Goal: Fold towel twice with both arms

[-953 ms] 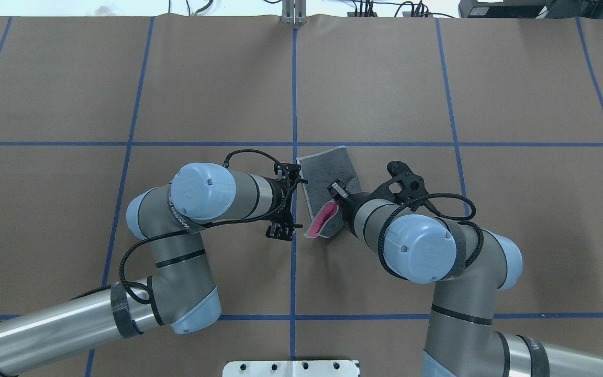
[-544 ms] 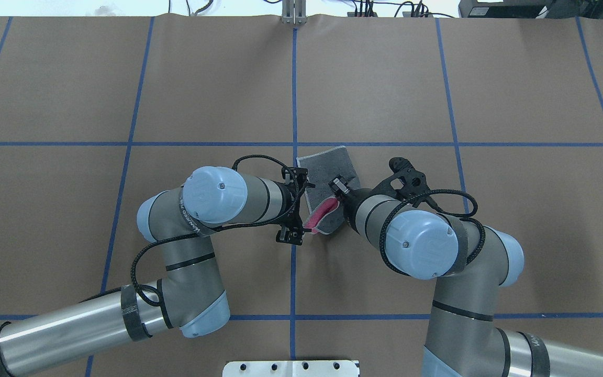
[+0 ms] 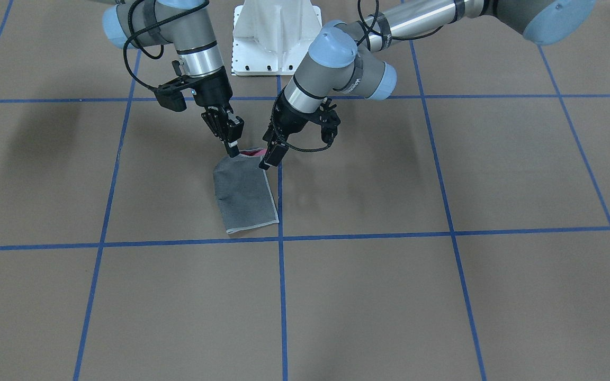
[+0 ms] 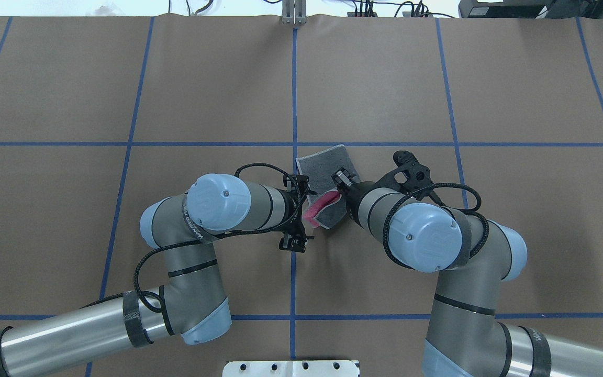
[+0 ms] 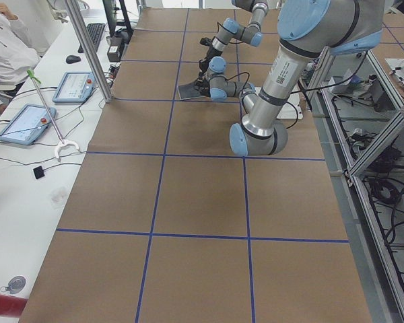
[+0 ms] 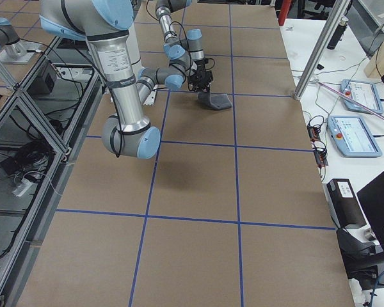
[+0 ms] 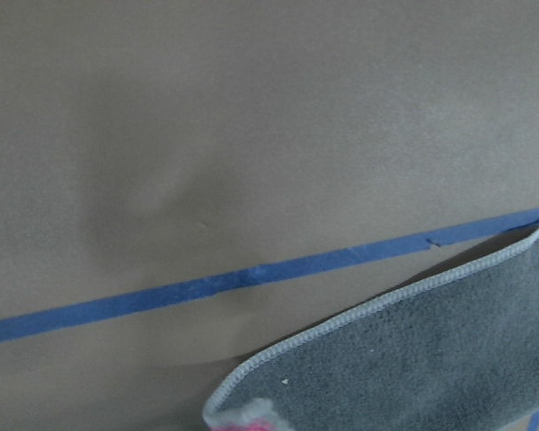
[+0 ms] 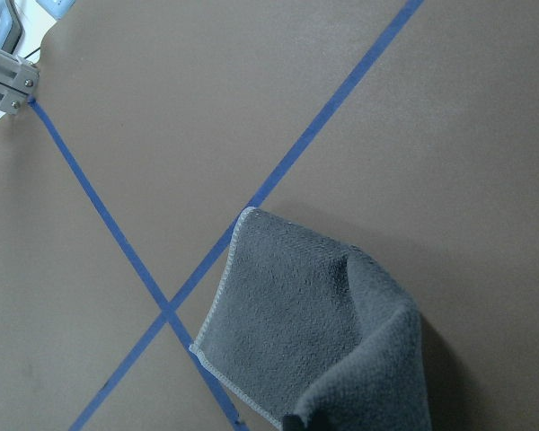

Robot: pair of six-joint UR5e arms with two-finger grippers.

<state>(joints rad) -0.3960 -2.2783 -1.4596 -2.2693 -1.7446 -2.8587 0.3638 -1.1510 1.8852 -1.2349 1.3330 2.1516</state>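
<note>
The towel (image 3: 245, 197) lies folded, dark grey face up, by the blue centre line; it also shows in the overhead view (image 4: 326, 164). Its end nearest the robot is lifted and curled, and the pink face (image 4: 321, 202) shows there. My right gripper (image 3: 232, 151) is shut on one corner of that lifted end and holds it above the table. My left gripper (image 3: 265, 160) has its tips at the other corner of that end. It is open, not shut on the cloth. The left wrist view shows the grey cloth (image 7: 431, 359) and its stitched border close below.
Brown paper with blue tape grid lines (image 4: 294, 94) covers the table. The white pedestal base (image 3: 276, 37) stands behind the arms. In the left side view, tablets (image 5: 25, 123) lie on a side bench and an operator (image 5: 7, 47) sits beside it.
My left arm has moved slightly right, its gripper staying at the towel's near corner. My right gripper has carried its lifted corner further away from the robot, so the pink opening has narrowed.
</note>
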